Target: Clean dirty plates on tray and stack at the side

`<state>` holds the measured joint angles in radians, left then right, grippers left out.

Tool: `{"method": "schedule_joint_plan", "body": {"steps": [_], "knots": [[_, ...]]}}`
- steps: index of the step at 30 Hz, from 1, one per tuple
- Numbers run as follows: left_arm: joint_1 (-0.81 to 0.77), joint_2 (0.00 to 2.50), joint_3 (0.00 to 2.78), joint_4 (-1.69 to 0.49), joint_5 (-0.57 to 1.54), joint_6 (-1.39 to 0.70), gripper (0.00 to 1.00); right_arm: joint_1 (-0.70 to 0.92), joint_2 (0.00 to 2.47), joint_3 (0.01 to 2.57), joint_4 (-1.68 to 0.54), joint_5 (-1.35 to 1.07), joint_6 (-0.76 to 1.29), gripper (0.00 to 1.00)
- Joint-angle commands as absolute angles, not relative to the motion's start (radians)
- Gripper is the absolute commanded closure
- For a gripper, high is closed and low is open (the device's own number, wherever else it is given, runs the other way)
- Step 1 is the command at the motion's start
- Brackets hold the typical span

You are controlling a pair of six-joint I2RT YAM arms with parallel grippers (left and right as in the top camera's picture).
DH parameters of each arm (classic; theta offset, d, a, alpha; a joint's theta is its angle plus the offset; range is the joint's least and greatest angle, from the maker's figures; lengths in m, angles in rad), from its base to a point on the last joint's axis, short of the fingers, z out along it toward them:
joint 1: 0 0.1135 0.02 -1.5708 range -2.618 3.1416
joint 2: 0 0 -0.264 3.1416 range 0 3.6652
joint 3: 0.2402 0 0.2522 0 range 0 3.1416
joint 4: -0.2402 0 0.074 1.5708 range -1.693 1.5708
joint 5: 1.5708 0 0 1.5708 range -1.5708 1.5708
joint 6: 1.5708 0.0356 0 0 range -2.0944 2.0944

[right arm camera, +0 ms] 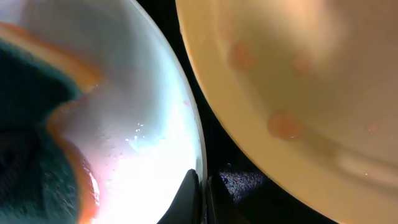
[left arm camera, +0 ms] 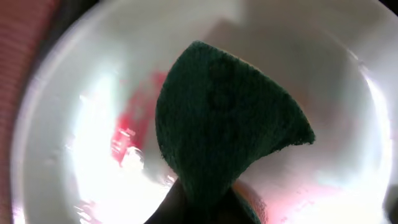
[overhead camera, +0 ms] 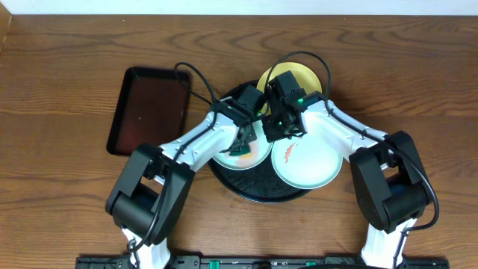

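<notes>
Fuzzy teal sponge [left arm camera: 224, 118], pinched fan-shaped, on a glossy round red-smeared plate [left arm camera: 81, 81].

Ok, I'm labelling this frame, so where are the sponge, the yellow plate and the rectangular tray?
sponge [left arm camera: 224, 118], left wrist view, centre of its green face.
yellow plate [overhead camera: 308, 75], overhead view, bare upper right part.
rectangular tray [overhead camera: 149, 108], overhead view, bare floor.

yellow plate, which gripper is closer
Right. The right gripper pinches the pale plate by its rim, beside the yellow plate; the left gripper presses a teal sponge on its middle.
</notes>
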<state>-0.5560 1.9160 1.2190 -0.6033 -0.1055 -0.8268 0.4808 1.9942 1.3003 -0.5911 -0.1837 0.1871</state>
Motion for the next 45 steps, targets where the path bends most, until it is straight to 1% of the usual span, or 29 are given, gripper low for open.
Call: {"method": "schedule_joint_plan", "body": {"steps": [1,7,9,10,13,15,19,23,24,28,31,36,41,43,45], "knots": [[-0.465,1.915,1.194,-0.643,-0.302,-0.707,0.92,0.465,1.999,1.307,-0.617,-0.101,0.163,0.99],[-0.43,1.808,1.203,-0.643,-0.3,-0.703,0.92,0.465,1.999,1.307,-0.622,-0.102,0.159,0.99],[-0.431,1.782,1.203,-0.638,-0.263,-0.704,0.92,0.465,1.999,1.307,-0.624,-0.102,0.159,0.99],[-0.431,1.776,1.203,-0.629,-0.214,-0.704,0.92,0.466,1.999,1.307,-0.624,-0.102,0.16,0.99],[-0.432,1.785,1.2,-0.556,0.043,-0.704,0.92,0.466,1.999,1.307,-0.623,-0.102,0.16,0.99],[-0.437,1.805,1.197,-0.512,0.167,-0.706,0.92,0.466,1.999,1.307,-0.625,-0.102,0.16,0.99],[-0.463,1.839,1.195,-0.509,0.234,-0.73,0.92,0.466,1.999,1.307,-0.629,-0.102,0.16,0.99],[-0.484,1.879,1.195,-0.522,0.229,-0.693,0.92,0.466,1.999,1.307,-0.629,-0.102,0.16,0.99],[-0.484,1.888,1.195,-0.535,0.199,-0.68,0.92,0.466,1.999,1.307,-0.632,-0.102,0.16,0.99],[-0.461,1.892,1.195,-0.622,-0.028,-0.68,0.92,0.465,1.999,1.307,-0.646,-0.102,0.159,0.99],[-0.425,1.892,1.195,-0.661,-0.087,-0.674,0.92,0.465,1.999,1.307,-0.647,-0.102,0.155,0.99],[-0.349,1.891,1.195,-0.679,-0.089,-0.62,0.92,0.465,1.999,1.307,-0.651,-0.102,0.155,0.99],[-0.303,1.871,1.209,-0.669,-0.089,-0.621,0.92,0.464,1.999,1.307,-0.659,-0.102,0.154,0.99],[-0.303,1.847,1.211,-0.66,-0.044,-0.621,0.92,0.464,1.999,1.307,-0.662,-0.102,0.152,0.99],[-0.304,1.817,1.211,-0.632,0.125,-0.602,0.92,0.465,1.999,1.307,-0.666,-0.102,0.147,0.99]]}}
